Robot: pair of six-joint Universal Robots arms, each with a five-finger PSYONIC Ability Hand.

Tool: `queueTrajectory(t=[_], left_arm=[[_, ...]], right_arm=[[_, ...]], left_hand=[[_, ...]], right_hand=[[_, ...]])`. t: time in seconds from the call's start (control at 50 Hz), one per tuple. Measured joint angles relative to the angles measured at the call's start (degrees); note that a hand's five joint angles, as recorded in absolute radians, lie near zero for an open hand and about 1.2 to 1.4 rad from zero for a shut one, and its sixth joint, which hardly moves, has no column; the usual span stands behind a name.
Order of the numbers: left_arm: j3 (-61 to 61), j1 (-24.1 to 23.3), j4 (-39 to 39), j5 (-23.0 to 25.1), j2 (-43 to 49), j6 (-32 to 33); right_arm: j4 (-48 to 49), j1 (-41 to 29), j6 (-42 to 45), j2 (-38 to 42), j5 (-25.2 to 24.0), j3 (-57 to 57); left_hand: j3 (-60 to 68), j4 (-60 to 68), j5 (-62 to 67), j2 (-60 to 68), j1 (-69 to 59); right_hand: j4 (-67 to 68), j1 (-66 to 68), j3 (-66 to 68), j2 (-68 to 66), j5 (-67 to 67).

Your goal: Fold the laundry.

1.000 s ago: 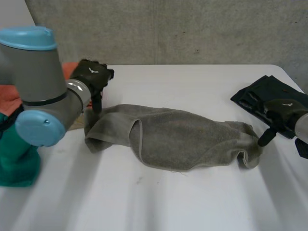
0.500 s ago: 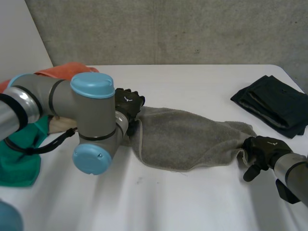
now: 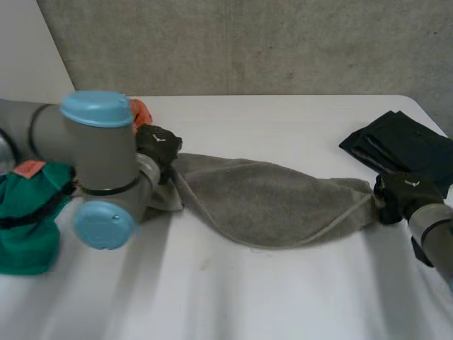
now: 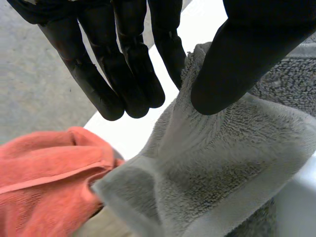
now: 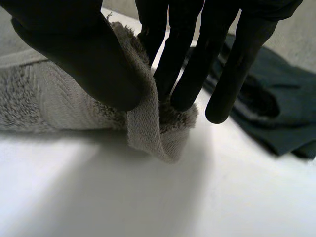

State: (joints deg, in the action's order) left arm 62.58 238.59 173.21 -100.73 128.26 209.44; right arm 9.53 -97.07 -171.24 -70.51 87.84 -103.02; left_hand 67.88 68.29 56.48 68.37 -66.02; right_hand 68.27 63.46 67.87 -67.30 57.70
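A grey towel (image 3: 269, 205) lies crumpled and stretched across the middle of the white table (image 3: 283, 297). My left hand (image 3: 157, 145) is at the towel's left end. In the left wrist view the grey towel (image 4: 222, 163) is pinched between the thumb (image 4: 237, 59) and the straight fingers (image 4: 133, 74). My right hand (image 3: 403, 195) is at the towel's right end. In the right wrist view the towel's edge (image 5: 148, 128) is pinched between the thumb (image 5: 84, 54) and the fingers (image 5: 182, 64).
A folded dark cloth (image 3: 403, 145) lies at the far right, just behind my right hand. An orange cloth (image 4: 44, 182) and a green cloth (image 3: 28, 227) lie at the left, near my left arm (image 3: 92, 170).
Both hands have closed onto the towel's ends. The left hand shifted left and the right hand moved up to the right end; the towel is drawn out longer between them.
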Motion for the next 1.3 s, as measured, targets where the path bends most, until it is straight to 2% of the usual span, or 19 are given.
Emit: queueTrajectory(t=[0.06,0.16,0.28,0.34,0.42,0.44,0.5,0.58,0.66,0.74,0.84,0.94,1.04,1.12,1.2,1.3], left_arm=[[4.02,1.4,0.26,1.99,-3.93,1.07],[10.14,3.67,-0.29,6.47,-8.95,4.18],[12.42,6.48,0.46,9.44,-8.18,10.35],[9.65,7.95,3.24,9.63,-5.77,13.13],[1.63,9.3,9.12,9.56,-3.44,14.74],[-4.02,9.78,12.87,9.81,-3.08,14.44],[-9.55,10.08,16.53,10.32,-3.44,13.34],[-22.66,10.97,25.31,11.76,-5.77,6.72],[-28.63,12.15,28.08,12.2,-6.98,1.29],[-29.42,13.65,26.13,12.38,-7.86,-2.27],[-21.84,15.33,21.39,13.2,-10.13,-4.14],[-4.69,16.47,18.55,16.75,-14.43,-4.53],[12.83,16.99,19.05,21.08,-16.69,-3.43],[22.34,17.07,21.67,23.14,-15.14,-0.93],[26.02,17.04,23.93,23.17,-11.64,2.16],[26.17,16.85,24.6,21.57,-6.88,5.83]], right_arm=[[-4.25,1.73,4.5,-1.79,-3.7,1.57],[-17.23,4.67,17.83,-4.01,-10.1,5.29],[-30.56,5.78,30.83,-1.42,-13.14,11.81],[-31.48,5.08,31.0,1.37,-13.16,16.01],[-24.76,3.55,24.92,5.1,-11.86,23.94],[-17.92,2.87,19.98,6.28,-10.58,28.45],[-10.88,2.5,15.61,6.61,-9.17,32.02],[10.19,1.94,5.54,5.74,-3.97,39.02],[21.01,1.74,2.01,4.74,-1.22,41.04],[22.58,1.92,1.21,3.98,-1.29,40.64],[17.05,3.12,0.65,2.83,-4.34,36.92],[9.63,5.29,-0.4,0.68,-9.18,28.71],[4.87,7.37,0.07,-0.76,-14.01,18.94],[3.24,8.39,2.17,-0.17,-17.08,12.21],[2.36,8.91,5.54,1.93,-18.63,7.49],[0.7,9.6,8.93,4.39,-18.11,5.55]], left_hand=[[0.0,0.0,0.0,0.0,0.0],[0.0,0.0,0.0,0.0,0.0],[0.08,0.01,0.0,0.0,0.0],[0.1,0.03,0.0,0.04,0.0],[0.1,0.04,0.0,0.08,0.0],[0.1,0.05,0.0,0.08,0.0],[0.1,0.06,0.0,0.08,0.0],[0.1,0.12,0.0,0.08,0.0],[0.1,0.16,0.0,0.08,0.0],[0.1,0.18,0.0,0.08,0.0],[0.16,0.19,0.0,0.14,0.0],[0.16,0.22,0.0,0.15,0.0],[0.17,0.22,0.0,0.15,0.0],[0.17,0.23,0.0,0.15,0.0],[0.18,0.23,0.0,0.15,0.0],[-1.98,-2.17,-1.25,-2.54,1.05]], right_hand=[[0.0,0.0,0.0,0.0,0.02],[0.0,0.0,0.0,0.0,0.02],[0.0,0.0,0.0,0.0,0.03],[0.01,0.0,0.05,0.0,0.03],[0.01,1.55,0.2,0.0,0.43],[0.04,1.64,0.26,0.0,0.54],[0.05,1.64,0.26,0.0,0.54],[0.08,1.84,0.27,0.0,0.54],[0.08,1.84,0.27,0.0,0.7],[0.08,1.84,0.26,0.0,0.75],[0.08,1.84,0.26,0.0,0.74],[0.09,1.84,0.27,0.0,0.81],[0.11,1.84,0.27,0.0,0.87],[0.11,1.84,0.26,0.0,0.91],[0.11,1.84,0.27,0.0,0.91],[0.11,1.84,0.27,0.0,0.92]])
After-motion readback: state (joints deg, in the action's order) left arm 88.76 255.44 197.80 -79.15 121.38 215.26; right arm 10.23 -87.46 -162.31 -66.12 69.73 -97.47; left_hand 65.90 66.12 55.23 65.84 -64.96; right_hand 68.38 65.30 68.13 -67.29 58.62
